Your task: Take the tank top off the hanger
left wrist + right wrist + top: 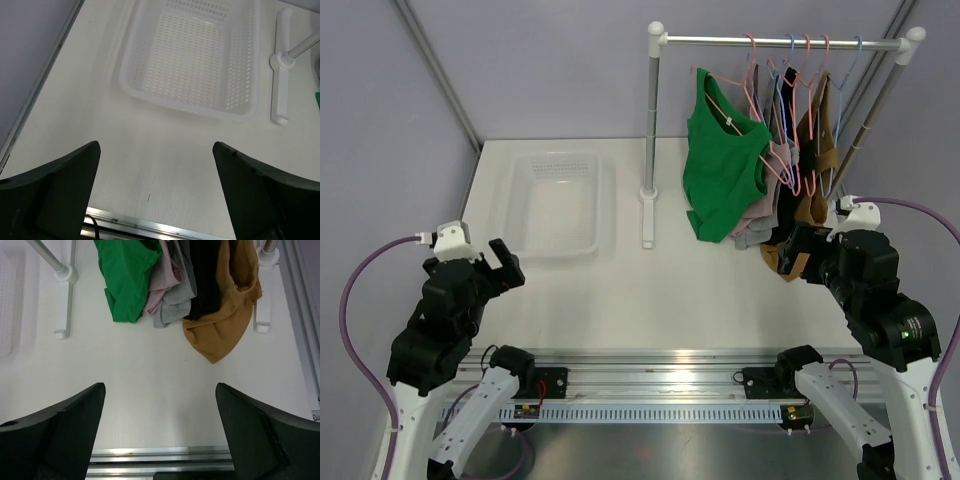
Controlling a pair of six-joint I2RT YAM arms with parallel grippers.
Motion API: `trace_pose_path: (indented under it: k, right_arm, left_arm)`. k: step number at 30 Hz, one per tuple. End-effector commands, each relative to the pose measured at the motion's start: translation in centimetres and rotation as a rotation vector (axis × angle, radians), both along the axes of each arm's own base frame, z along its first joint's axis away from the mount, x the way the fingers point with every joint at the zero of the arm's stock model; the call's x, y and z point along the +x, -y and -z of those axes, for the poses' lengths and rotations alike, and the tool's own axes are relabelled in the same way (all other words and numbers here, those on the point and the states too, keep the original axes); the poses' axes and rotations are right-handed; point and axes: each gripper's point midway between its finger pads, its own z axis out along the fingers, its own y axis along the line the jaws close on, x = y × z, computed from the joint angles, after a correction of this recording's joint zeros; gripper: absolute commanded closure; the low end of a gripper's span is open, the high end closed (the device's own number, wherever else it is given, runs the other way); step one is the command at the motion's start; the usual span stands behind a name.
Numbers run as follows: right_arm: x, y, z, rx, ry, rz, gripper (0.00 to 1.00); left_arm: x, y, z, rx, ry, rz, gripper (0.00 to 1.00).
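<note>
Counter (pixel 720 290), white and matte, carries everything. At its far right stands a clothes rack (pixel 780 42): a metal bar on 2 posts, each post on a flat white foot. A white perforated basket (pixel 552 252) sits at far left, well apart from the rack.

On the bar hang 5 garments in a tight row. The green tank top (pixel 720 170) is the leftmost and faces the camera. It is sleeveless, with a round neck and a small white label inside the collar. Its body hangs slack and its lower hem is bunched and folded close to the counter. Behind it, pressed together, hang a pink top (pixel 162 280), a grey one (pixel 175 305), a black one (pixel 205 285) and a mustard one (pixel 225 320). The green top's shoulders rest on a thin pink hanger (pixel 752 80) hooked over the bar.

The right gripper (pixel 790 258) hovers near the mustard hem, its 2 fingers spread wide and holding nothing. The green tank top lies beyond it and to its left, clearly apart. The left gripper (pixel 510 265) is likewise spread and unloaded, near the basket's near-left corner and well apart from the green tank top.
</note>
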Motion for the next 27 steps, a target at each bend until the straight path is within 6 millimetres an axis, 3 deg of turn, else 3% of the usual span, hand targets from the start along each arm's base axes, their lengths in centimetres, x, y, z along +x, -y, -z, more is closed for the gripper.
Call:
trace_pose_path:
  k: [1,6,8,12,14,15,17,18,19,20,21,22,23,24,26,27]
  right_arm:
    - [0.9,0.1,-1.6,0.005,0.067,0.018,0.0]
    - [1.3,-1.7,-4.8,0.054,0.181,-0.086,0.0]
    - [2.3,-2.6,-4.9,0.048,0.156,-0.122,0.01]
    - [4.8,-3.9,-7.7,0.062,0.197,-0.159,0.01]
    - [6.5,-4.8,-8.3,0.057,0.193,-0.188,0.01]
    - [7.2,-5.0,-9.9,0.056,0.237,-0.192,0.03]
    - [9.4,-5.4,-10.3,0.032,0.237,-0.189,0.04]
    - [10.0,-5.6,-11.8,0.028,0.274,-0.199,0.06]
    - [11.8,-6.0,-11.3,-0.002,0.246,-0.209,0.07]
    - [12.5,-6.1,-12.7,-0.009,0.276,-0.206,0.08]
    - [13.4,-6.2,-12.9,-0.023,0.276,-0.206,0.11]
    - [15.4,-6.7,-11.7,-0.06,0.238,-0.221,0.14]
    - [16.1,-6.9,-13.0,-0.072,0.265,-0.227,0.15]
    - [17.9,-7.1,-12.0,-0.094,0.234,-0.224,0.19]
    - [19.4,-6.8,-12.3,-0.137,0.235,-0.213,0.19]
    - [20.0,-7.0,-13.3,-0.143,0.26,-0.214,0.2]
  left_arm:
    - [0.2,0.0,-1.4,-0.024,0.06,-0.008,0.01]
    - [0.1,0.5,-1.8,-0.041,0.079,0.02,0.01]
    - [0.2,1.0,-2.1,-0.058,0.095,0.043,0.01]
    - [0.2,1.6,-2.2,-0.075,0.101,0.076,0.01]
    - [0.2,1.7,-2.2,-0.077,0.096,0.083,0.01]
    - [0.3,1.8,-2.1,-0.076,0.093,0.084,0.01]
    - [0.2,1.8,-1.9,-0.073,0.083,0.089,0.01]
    - [0.2,1.8,-1.8,-0.07,0.08,0.092,0.01]
    - [0.2,1.9,-1.5,-0.067,0.073,0.097,0.01]
    - [0.1,1.9,-1.4,-0.064,0.071,0.099,0.01]
    - [0.1,2.0,-1.3,-0.062,0.067,0.103,0.01]
    - [0.2,2.0,-1.0,-0.06,0.061,0.106,0.01]
    - [0.1,2.1,-1.0,-0.06,0.056,0.109,0.01]
    - [0.1,2.2,-1.1,-0.062,0.058,0.12,0.01]
    - [0.1,2.3,-1.1,-0.062,0.06,0.122,0.01]
    - [0.1,2.2,-1.1,-0.062,0.062,0.122,0.01]
